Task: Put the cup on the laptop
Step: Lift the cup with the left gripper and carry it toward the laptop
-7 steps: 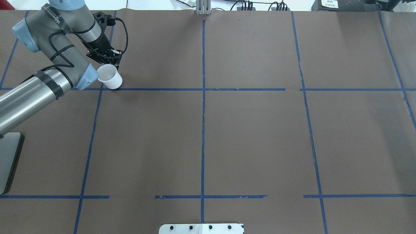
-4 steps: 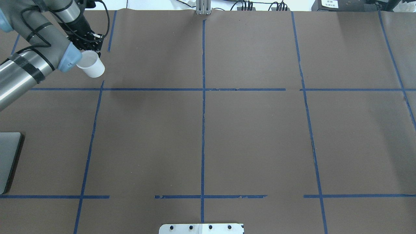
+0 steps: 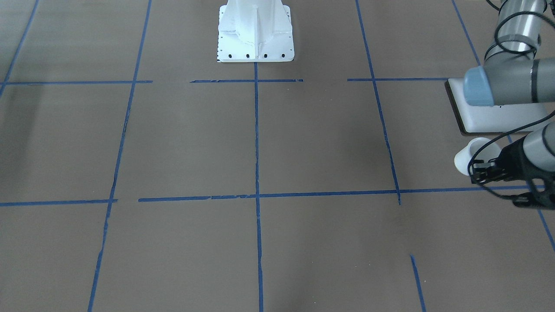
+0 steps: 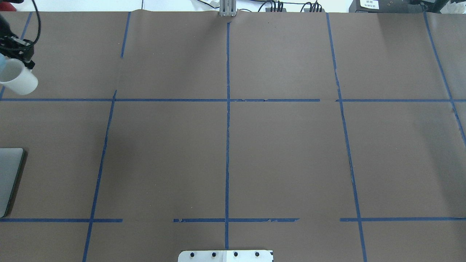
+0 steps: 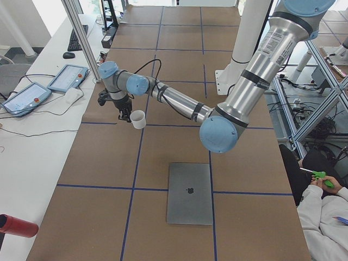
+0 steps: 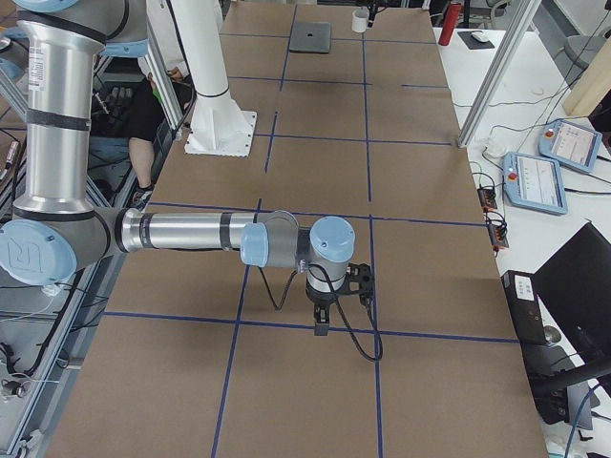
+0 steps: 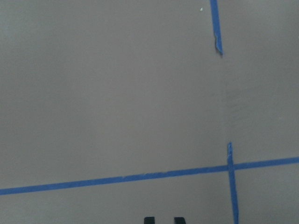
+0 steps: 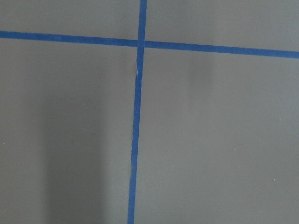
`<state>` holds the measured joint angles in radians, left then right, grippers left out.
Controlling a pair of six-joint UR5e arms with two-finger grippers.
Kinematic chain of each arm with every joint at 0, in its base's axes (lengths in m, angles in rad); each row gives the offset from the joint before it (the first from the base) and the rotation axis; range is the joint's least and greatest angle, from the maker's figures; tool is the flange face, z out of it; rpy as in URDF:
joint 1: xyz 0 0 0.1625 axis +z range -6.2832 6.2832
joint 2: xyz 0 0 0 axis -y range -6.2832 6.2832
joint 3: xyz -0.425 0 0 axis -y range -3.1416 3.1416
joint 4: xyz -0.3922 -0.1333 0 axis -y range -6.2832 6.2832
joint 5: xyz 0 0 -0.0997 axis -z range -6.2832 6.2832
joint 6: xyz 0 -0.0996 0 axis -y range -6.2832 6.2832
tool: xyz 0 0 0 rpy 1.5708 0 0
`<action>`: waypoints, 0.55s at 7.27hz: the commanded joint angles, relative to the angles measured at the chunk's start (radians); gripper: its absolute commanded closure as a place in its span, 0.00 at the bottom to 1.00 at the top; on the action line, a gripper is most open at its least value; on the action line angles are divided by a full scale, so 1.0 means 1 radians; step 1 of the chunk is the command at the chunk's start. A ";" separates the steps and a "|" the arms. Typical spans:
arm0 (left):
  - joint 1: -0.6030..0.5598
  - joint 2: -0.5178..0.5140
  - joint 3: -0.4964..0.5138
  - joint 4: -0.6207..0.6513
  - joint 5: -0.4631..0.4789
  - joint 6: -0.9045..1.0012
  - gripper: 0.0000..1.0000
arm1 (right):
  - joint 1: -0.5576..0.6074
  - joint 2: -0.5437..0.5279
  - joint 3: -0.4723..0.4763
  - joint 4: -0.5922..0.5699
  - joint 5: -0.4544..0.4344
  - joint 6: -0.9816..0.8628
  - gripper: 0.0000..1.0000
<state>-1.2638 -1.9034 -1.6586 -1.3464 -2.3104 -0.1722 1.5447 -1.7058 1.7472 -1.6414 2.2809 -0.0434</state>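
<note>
Roughly upright, the cup (image 5: 138,118) hangs mouth-up in the left end effector (image 5: 125,113).

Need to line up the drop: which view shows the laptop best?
Exterior left: the laptop lies whole, logo visible. Overhead crops it at the edge; front-facing has the left arm across it; exterior right shows it tiny and far. Wrist views miss it.

At the view's right edge the black left gripper (image 3: 479,171) grips the white cup (image 3: 468,156), which is tilted and seems to hang clear of the brown table (image 3: 303,143), though the steep angle leaves that unsure. Just beyond the cup, toward the robot, lies the laptop (image 3: 490,120), partly hidden by the left arm (image 3: 507,82). The white robot base (image 3: 256,34) stands at top centre
</note>
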 commanded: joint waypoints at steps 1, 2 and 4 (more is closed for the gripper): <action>-0.026 0.256 -0.147 0.000 -0.003 0.082 1.00 | 0.000 0.000 0.000 0.000 0.000 0.000 0.00; -0.031 0.371 -0.180 -0.048 -0.004 0.079 1.00 | 0.000 0.000 0.000 0.000 0.000 0.000 0.00; -0.032 0.556 -0.175 -0.269 -0.012 0.048 1.00 | 0.000 0.000 0.000 0.000 0.000 0.000 0.00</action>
<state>-1.2947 -1.4670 -1.8322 -1.4815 -2.3181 -0.1036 1.5447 -1.7058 1.7472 -1.6413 2.2804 -0.0430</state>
